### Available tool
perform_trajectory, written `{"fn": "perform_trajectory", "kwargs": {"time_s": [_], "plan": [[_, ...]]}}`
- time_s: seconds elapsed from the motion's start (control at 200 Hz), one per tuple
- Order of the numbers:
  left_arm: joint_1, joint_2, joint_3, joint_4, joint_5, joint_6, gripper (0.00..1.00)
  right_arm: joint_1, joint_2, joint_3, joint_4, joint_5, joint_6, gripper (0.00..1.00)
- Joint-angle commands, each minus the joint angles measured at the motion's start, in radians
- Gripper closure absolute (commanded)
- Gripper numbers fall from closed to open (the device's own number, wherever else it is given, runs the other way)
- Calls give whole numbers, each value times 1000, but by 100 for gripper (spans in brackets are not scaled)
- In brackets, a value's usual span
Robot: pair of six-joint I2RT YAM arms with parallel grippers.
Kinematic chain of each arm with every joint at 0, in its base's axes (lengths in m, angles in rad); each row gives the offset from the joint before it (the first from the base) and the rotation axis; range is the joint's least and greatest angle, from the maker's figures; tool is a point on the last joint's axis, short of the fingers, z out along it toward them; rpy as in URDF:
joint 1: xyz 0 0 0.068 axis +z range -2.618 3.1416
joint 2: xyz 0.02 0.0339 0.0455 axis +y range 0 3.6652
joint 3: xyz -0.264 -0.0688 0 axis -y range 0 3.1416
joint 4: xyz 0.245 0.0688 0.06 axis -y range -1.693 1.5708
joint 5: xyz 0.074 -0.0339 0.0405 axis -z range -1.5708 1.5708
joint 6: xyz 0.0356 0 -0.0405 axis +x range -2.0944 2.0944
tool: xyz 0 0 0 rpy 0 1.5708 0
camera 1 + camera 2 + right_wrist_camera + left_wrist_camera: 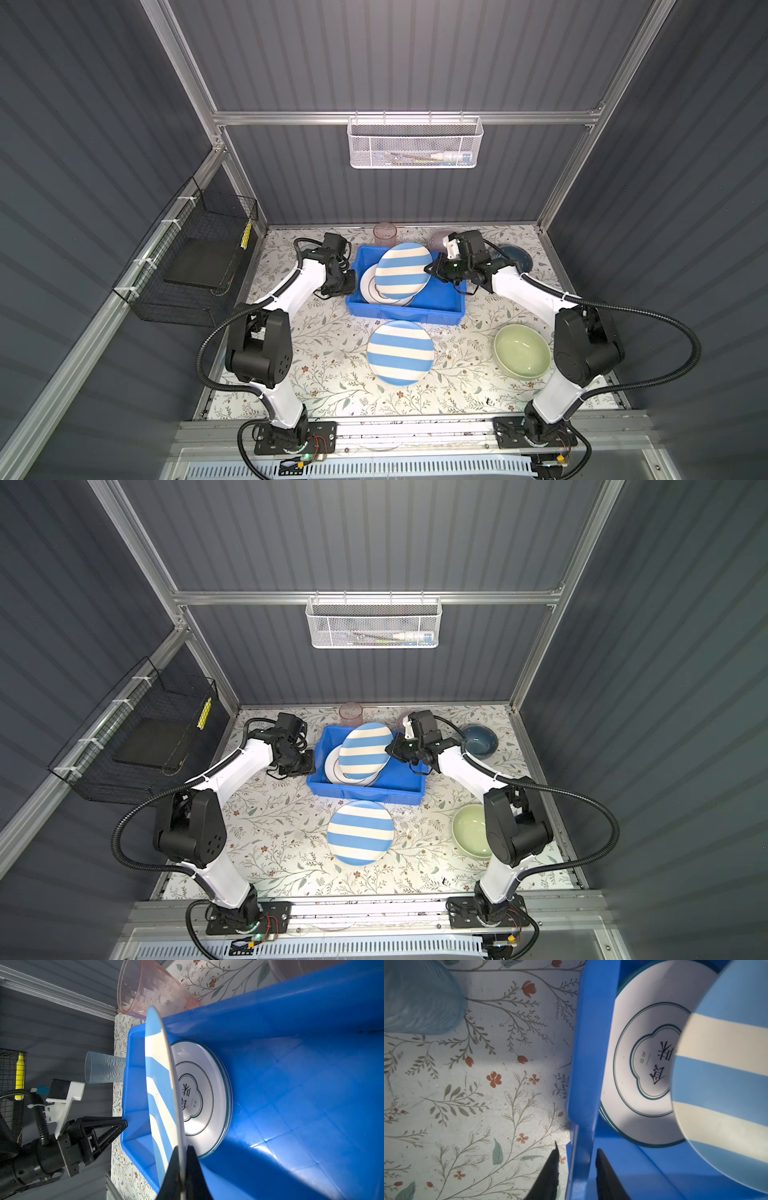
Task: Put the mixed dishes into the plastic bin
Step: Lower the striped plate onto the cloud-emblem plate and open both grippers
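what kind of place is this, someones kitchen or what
Probably an enclosed robot test cell, not a kitchen: grey ribbed wall panels on an aluminium frame, two robot arms bolted to a front rail, and a floral tabletop staged with dishes and a blue bin.

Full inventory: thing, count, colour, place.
plastic bin: 1, bright blue, mid-table
held striped plate: 1, blue-white, tilted over bin
loose striped plate: 1, blue-white, before bin
emblem plate: 1 seen, white, in bin
pink tumbler: 1, pink, behind bin
blue tumbler: 1, blue, beside bin's left end
lilac bowl: 1, lilac, behind bin's right end
dark blue bowl: 1, navy, rear right
green bowl: 1, pale green, front right
mesh basket: 1, white, rear wall
wire basket: 1, black, left wall
left gripper: 1, black, open astride bin's left wall
right gripper: 1, black, shut on held striped plate
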Motion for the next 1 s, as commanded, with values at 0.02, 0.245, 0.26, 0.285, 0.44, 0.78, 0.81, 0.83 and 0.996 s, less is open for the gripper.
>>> {"fn": "perform_trajectory", "kwargs": {"time_s": [0.02,0.245,0.26,0.285,0.44,0.78,0.81,0.83,0.996], "plan": [[7,12,6,-3,37,16,71,11,30,18,105,-62,30,94],[7,25,-3,6,83,8,76,35,100,22,143,-79,41,93],[8,26,-4,6,86,6,76,35,103,20,150,-82,44,93],[7,28,-4,6,89,6,77,36,109,15,162,-86,51,93],[7,29,-10,9,93,1,78,44,137,-1,198,-105,69,90],[7,18,-36,23,108,-9,78,48,158,-6,144,-100,40,78],[7,17,-38,24,109,-8,78,49,159,-2,129,-93,34,75],[7,18,-38,24,111,-7,78,50,159,2,119,-87,29,74],[7,10,-42,26,114,-9,79,59,167,31,18,-19,-27,73]]}}
